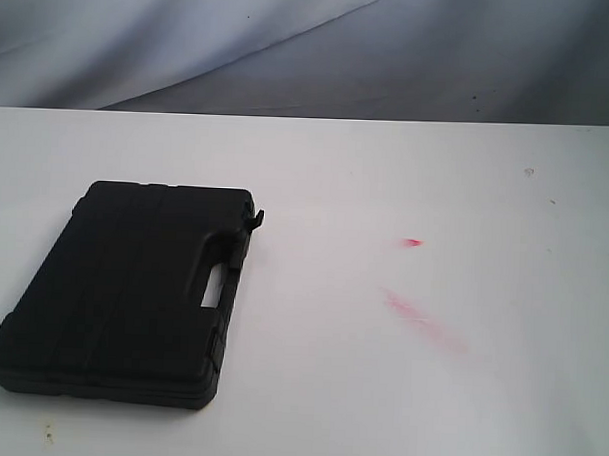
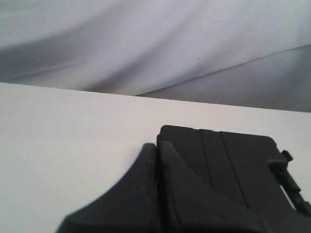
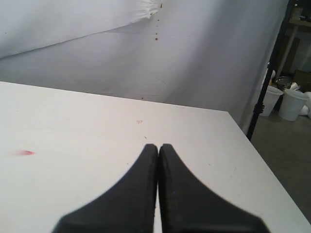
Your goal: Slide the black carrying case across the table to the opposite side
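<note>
The black carrying case [image 1: 127, 287] lies flat on the left part of the white table [image 1: 386, 191], its handle cutout facing the middle. No arm shows in the exterior view. In the left wrist view my left gripper [image 2: 157, 145] is shut and empty, its tips in front of the far left corner of the case [image 2: 228, 165]; whether they touch it cannot be told. In the right wrist view my right gripper [image 3: 158, 146] is shut and empty above the bare table [image 3: 73, 126], with the case out of that view.
Pink-red smears [image 1: 421, 317] and a small red spot [image 1: 412, 242] mark the table's right half. A grey cloth backdrop [image 1: 311, 48] hangs behind the far edge. White buckets [image 3: 291, 102] stand on the floor beyond the table's right edge.
</note>
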